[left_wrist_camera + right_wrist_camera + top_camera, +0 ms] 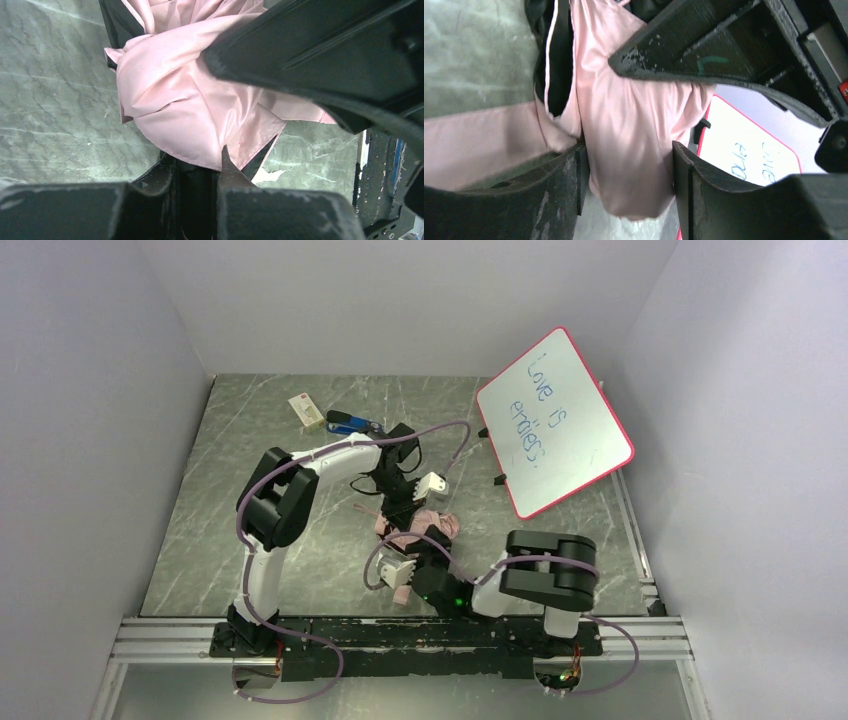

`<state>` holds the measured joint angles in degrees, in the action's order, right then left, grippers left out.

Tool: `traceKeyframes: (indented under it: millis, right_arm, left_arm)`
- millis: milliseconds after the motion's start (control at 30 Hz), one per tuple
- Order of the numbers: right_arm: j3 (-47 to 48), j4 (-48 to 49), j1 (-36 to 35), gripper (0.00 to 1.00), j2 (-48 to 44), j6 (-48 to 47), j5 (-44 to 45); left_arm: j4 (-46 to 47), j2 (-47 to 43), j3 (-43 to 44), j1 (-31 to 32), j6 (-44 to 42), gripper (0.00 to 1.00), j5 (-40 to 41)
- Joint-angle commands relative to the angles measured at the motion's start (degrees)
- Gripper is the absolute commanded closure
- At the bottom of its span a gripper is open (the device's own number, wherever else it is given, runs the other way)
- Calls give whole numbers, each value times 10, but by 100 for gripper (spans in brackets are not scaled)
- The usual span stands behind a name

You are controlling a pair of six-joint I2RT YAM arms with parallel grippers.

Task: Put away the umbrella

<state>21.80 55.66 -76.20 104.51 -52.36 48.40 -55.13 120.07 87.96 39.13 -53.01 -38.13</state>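
On the worktop, left tool clenches the umbrella by its fabric edge; right tool stands parted, pink fabric between its jaws.

From above we see the umbrella as a small crumpled bundle of pale pink fabric on the dark marbled table, about in the middle. The left gripper comes down on it from the far side and the right gripper reaches it from the near side, the two just beside each other. How their jaws stand we cannot tell from here. At the far right a pink-framed whiteboard with blue handwriting stands tilted. Near the far edge lie a small pale box and, just beside it, a blue and black tool.
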Motion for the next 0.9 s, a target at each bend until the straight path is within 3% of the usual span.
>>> traceKeyframes:
  millis: [0,300,467,600,767,867]
  right_arm:
    - [-30,-104,-15,37,-75,76,9]
    - [-102,-149,-56,34,-340,258,19]
    - [-91,-198,-13,36,-483,388,-4]
    - [-87,-256,65,37,-562,500,-68]
    - [-110,-341,233,38,-684,641,-192]
    - [-74,-429,328,36,-689,690,-263]
  left_arm:
    - [26,57,-40,4,-4,95,91]
    - [101,38,-65,3,43,95,139]
    - [167,18,-93,4,80,95,178]
    - [211,-4,-129,4,87,95,212]
    - [279,-48,-189,4,86,95,260]
    - [322,-74,-224,4,86,95,288]
